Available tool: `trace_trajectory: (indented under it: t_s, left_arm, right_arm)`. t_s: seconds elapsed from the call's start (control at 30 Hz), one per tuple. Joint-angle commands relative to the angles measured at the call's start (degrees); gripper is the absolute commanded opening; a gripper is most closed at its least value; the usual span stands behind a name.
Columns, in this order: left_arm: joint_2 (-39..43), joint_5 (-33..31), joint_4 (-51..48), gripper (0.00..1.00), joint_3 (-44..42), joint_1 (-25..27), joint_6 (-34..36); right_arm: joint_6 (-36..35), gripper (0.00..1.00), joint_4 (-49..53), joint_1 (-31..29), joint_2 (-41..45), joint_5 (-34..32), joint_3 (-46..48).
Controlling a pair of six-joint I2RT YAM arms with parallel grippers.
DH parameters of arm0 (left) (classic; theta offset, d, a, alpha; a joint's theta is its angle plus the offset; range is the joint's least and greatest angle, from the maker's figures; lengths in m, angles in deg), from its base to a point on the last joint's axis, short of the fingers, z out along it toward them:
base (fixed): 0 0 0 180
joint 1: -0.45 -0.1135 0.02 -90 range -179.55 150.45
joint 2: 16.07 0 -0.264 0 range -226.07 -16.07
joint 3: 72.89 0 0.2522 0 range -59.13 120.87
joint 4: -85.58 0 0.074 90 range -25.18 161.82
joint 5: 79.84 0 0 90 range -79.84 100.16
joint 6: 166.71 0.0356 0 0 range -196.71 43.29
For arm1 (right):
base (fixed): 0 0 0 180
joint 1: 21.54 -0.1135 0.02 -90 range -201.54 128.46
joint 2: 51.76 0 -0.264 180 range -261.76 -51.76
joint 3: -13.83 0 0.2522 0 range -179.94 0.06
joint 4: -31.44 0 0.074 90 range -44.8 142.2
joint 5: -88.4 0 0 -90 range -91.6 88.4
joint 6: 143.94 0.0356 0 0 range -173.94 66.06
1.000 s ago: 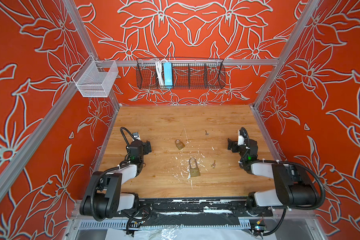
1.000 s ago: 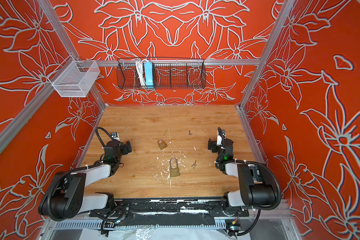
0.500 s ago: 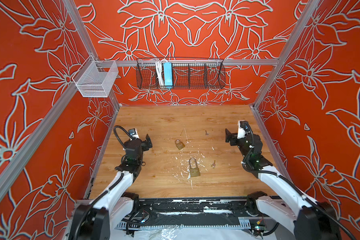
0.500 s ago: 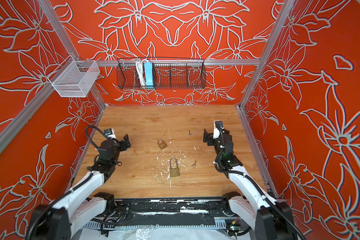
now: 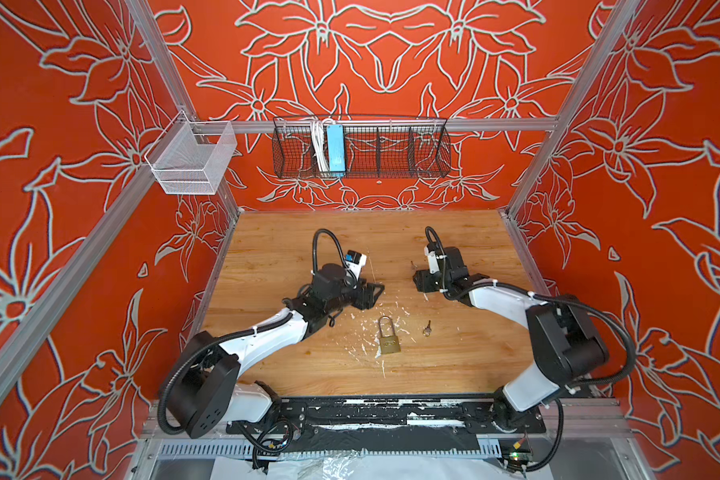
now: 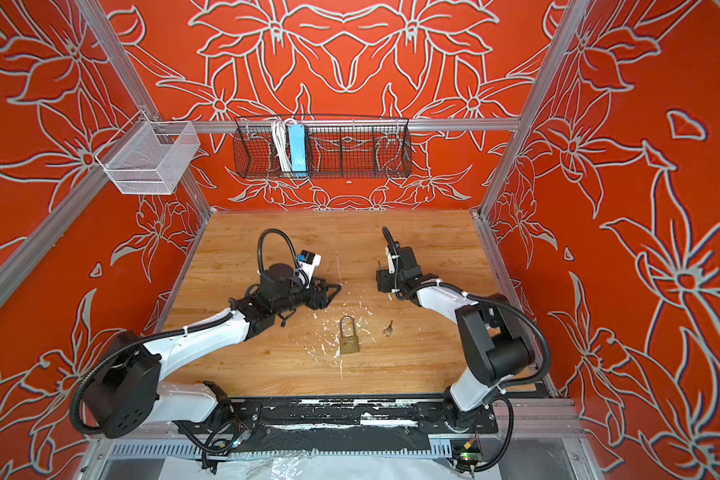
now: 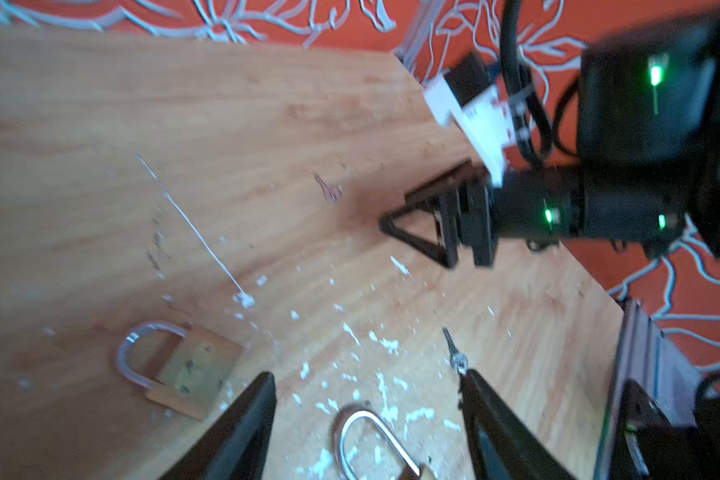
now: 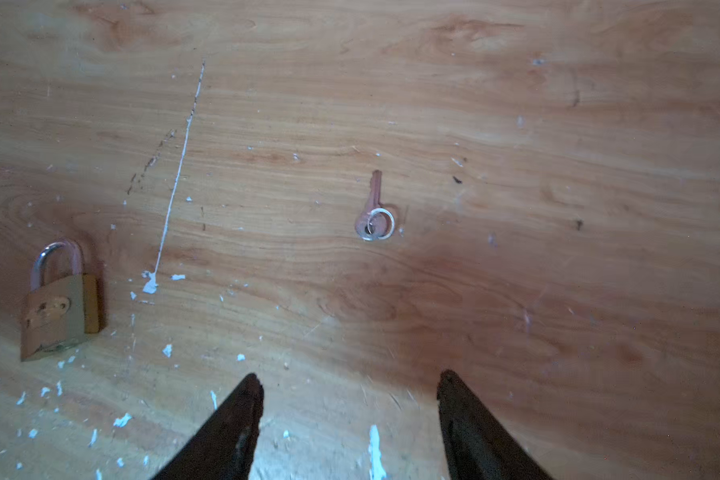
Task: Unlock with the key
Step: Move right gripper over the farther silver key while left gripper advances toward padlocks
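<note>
Two brass padlocks and two keys lie on the wooden table (image 5: 267,257). The long-shackle padlock (image 5: 388,340) sits at the centre front, with a small key (image 5: 427,329) to its right. The short padlock (image 7: 184,370) shows in both wrist views; in both top views my left gripper (image 5: 375,291) hides it. A ringed key (image 8: 374,216) lies farther back, just ahead of my right gripper (image 8: 350,384). My left gripper (image 7: 368,386) hovers open over the long shackle (image 7: 371,432). Both grippers are open and hold nothing.
White paint flecks (image 5: 362,328) dot the table around the padlocks. A black wire basket (image 5: 360,147) holding a blue box hangs on the back wall, and a white mesh basket (image 5: 190,160) on the left rail. Orange walls close three sides.
Both arms have moved away from the table's sides and reached inward toward the middle. The left gripper now covers the short padlock; the right one stands by the far key.
</note>
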Motion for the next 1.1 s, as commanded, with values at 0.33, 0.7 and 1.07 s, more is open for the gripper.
trace_trajectory:
  t_s: [0.33,0.7,1.07]
  left_arm:
    - [2.56,0.62,9.45,0.69,-4.43,6.82,5.07]
    - [6.96,-0.55,9.04,0.71,-6.50,7.09,5.67]
    - [10.94,-2.34,8.68,0.73,-8.18,7.17,6.55]
  right_arm:
    - [-0.56,0.61,-7.38,-0.15,-9.68,-1.13,-5.10]
    - [4.00,0.63,-6.69,0.36,-13.00,-2.51,-7.52]
    - [7.02,0.65,-2.37,1.12,-16.18,-4.33,-11.24]
